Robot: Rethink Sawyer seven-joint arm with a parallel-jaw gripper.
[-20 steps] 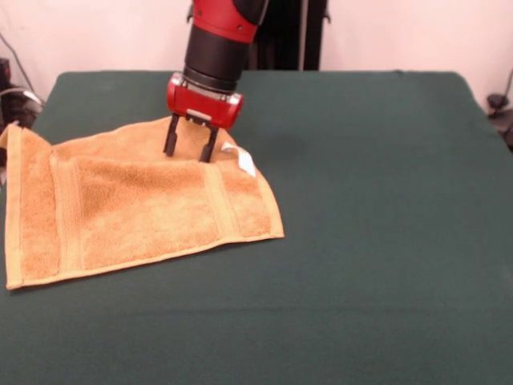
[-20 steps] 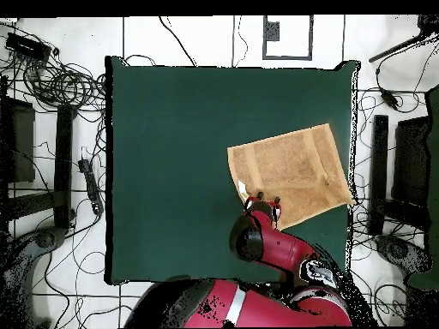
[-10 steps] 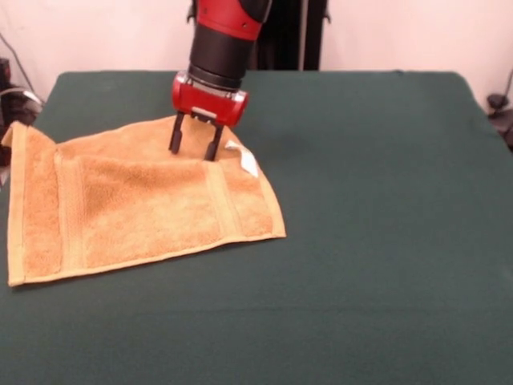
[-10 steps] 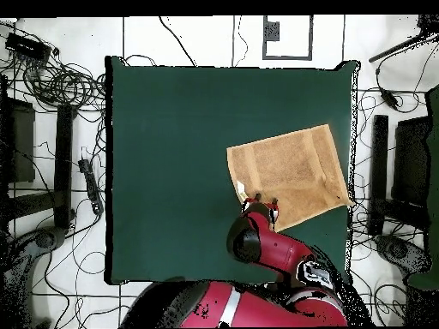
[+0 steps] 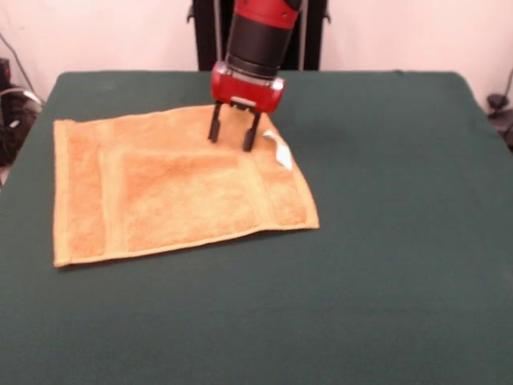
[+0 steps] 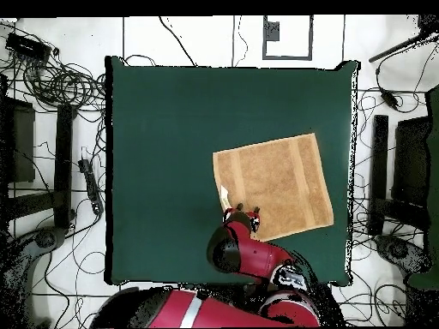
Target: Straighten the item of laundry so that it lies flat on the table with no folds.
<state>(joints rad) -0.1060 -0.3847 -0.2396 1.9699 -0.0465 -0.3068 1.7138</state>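
The orange-tan towel [image 5: 180, 188] lies spread on the dark green table [image 5: 385, 241], left of the middle, with its border bands showing and a faint crease across its far part. Its white tag [image 5: 278, 149] sticks out at the far right corner. My gripper [image 5: 232, 138] stands upright over the towel's far edge beside the tag. Its fingers [image 5: 215, 131] stand apart, with their tips down on the cloth. In the overhead view the towel [image 6: 274, 184] lies right of the table's middle [image 6: 171, 128], and the gripper [image 6: 243, 209] is at the corner nearest the robot.
The pedestal's dark column [image 5: 256, 32] rises behind the table's far edge. In the overhead view, cables [image 6: 60, 81] and dark equipment [image 6: 403, 163] lie on the floor around the table. The towel's right side sits a short way in from the table's right edge [image 6: 351, 171].
The gripper has slid to the right in the front view and the towel has moved with it. The towel's left edge has come onto the table and the cloth now lies flatter.
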